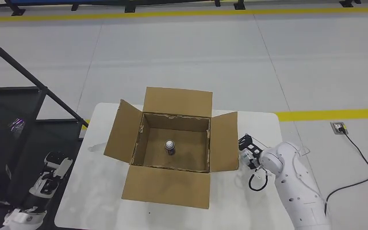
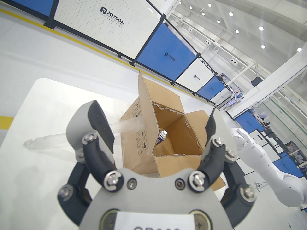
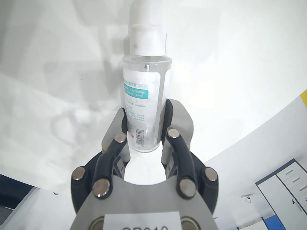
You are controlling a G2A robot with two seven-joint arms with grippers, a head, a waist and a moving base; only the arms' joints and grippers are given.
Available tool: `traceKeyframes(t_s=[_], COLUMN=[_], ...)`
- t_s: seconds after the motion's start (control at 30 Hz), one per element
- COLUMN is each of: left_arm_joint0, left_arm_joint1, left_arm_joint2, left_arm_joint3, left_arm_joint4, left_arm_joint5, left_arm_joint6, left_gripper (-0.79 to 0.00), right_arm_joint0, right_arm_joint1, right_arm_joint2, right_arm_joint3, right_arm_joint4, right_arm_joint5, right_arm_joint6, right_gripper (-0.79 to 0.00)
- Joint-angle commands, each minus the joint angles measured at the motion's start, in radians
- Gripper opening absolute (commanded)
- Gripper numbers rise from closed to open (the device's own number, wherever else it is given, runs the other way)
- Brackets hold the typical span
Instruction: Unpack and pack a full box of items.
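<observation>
Here the right gripper [image 3: 146,108] clamps the spray bottle [image 3: 144,82] low on its body — at 3 o'clock of the open box [image 1: 167,187]; left gripper [image 2: 153,113] fingers spread apart

the left gripper [image 2: 154,120] hangs, jaws spread wide, facing the open cardboard box [image 2: 178,130] on the white table [image 2: 48,101] (a white-capped bottle [image 2: 161,138] leans inside).

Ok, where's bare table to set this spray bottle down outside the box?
Best: the strip between the right flap of the box and the table edge, by the right end effector holding the spray bottle. Near-left corner is bare. Left strip has a clear plastic scrap; behind the box, no room.
</observation>
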Motion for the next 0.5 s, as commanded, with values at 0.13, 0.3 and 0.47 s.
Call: traceKeyframes(t_s=[0.13,0.3,0.47], left_arm_joint0=[0.0,0.0,0.0], left_arm_joint1=[0.0,0.0,0.0], left_arm_joint2=[0.0,0.0,0.0], left_arm_joint3=[0.0,0.0,0.0], left_arm_joint4=[0.0,0.0,0.0], left_arm_joint5=[0.0,0.0,0.0], left_arm_joint6=[0.0,0.0,0.0], left_gripper=[0.0,0.0,0.0], right_arm_joint0=[-0.004,-0.036,-0.041], right_arm_joint1=[0.016,0.024,0.017], right_arm_joint2=[0.094,0.203,0.164], right_arm_joint3=[-0.115,-0.384,-0.626], right_arm_joint4=[0.069,0.16,0.207], right_arm_joint5=[0.076,0.257,0.389], right_arm_joint6=[0.001,-0.005,-0.006], right_gripper=[-0.785,-0.785,-0.785])
